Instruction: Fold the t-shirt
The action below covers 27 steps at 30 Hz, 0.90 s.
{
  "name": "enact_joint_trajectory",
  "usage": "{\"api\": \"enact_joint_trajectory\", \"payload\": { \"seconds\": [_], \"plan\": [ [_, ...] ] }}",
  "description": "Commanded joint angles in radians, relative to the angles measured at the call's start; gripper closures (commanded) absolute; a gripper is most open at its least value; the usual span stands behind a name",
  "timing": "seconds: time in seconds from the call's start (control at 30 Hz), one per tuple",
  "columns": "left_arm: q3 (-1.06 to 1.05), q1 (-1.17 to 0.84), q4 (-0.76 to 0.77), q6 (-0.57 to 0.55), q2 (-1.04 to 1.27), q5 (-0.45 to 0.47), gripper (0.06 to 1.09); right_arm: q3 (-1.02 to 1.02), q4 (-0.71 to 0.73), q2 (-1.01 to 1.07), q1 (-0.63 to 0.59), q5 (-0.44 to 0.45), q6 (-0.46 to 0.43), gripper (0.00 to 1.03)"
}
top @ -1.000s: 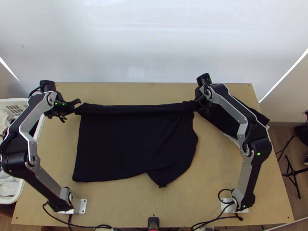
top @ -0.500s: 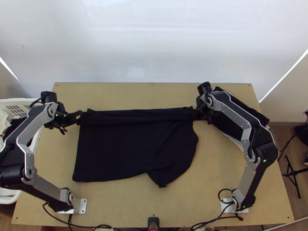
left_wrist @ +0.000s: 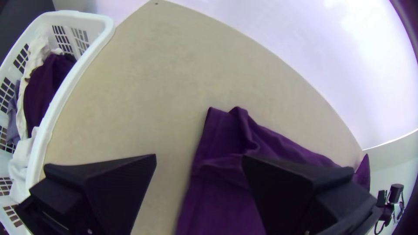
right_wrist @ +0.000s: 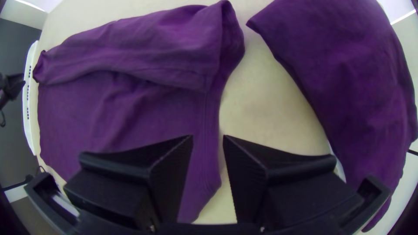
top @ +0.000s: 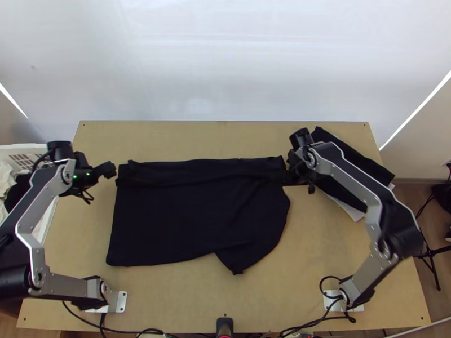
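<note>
My left gripper (top: 107, 170) is just off the dark t-shirt's far left corner, and my right gripper (top: 301, 173) is at its far right corner. The t-shirt (top: 197, 214) lies spread on the table, with a strip along its far edge folded over. In the left wrist view, my left gripper (left_wrist: 198, 163) is open, one finger over bare table and the other over the cloth (left_wrist: 217, 191). My right gripper (right_wrist: 208, 141) is also open in the right wrist view, above the side edge of the t-shirt (right_wrist: 143, 48), with nothing between its fingers.
Another dark folded cloth (top: 355, 163) lies at the table's far right, with something white under it. A white basket (left_wrist: 100, 43) of clothes stands beside the table's left side. Bare tabletop (top: 180, 298) stretches in front of the t-shirt.
The far strip of the t-shirt came nearer and now lies lower on the shirt. Both grippers moved toward the near side; the left one then drew slightly left, off the cloth, and let go.
</note>
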Motion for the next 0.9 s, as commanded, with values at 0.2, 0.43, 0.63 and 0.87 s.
{"api": "enact_joint_trajectory", "payload": {
  "seconds": [0.2,0.43,0.63,0.87],
  "plan": [
    [-0.014,0.012,-0.116,0.058,-0.210,0.086,0.10,-0.339,-0.110,-0.443,0.106,0.000,0.075,0.62],
    [-0.060,-0.027,-0.116,0.053,-0.264,0.028,0.10,-0.538,-0.132,-0.575,0.318,-0.055,0.184,0.63],
    [-0.056,-0.042,-0.106,0.036,-0.274,0.000,0.10,-0.602,-0.047,-0.535,0.557,-0.064,0.313,0.62],
    [-0.056,-0.047,-0.114,0.024,-0.304,-0.046,0.10,-0.570,0.229,-0.409,0.559,0.003,0.456,0.64]
  ]
}}
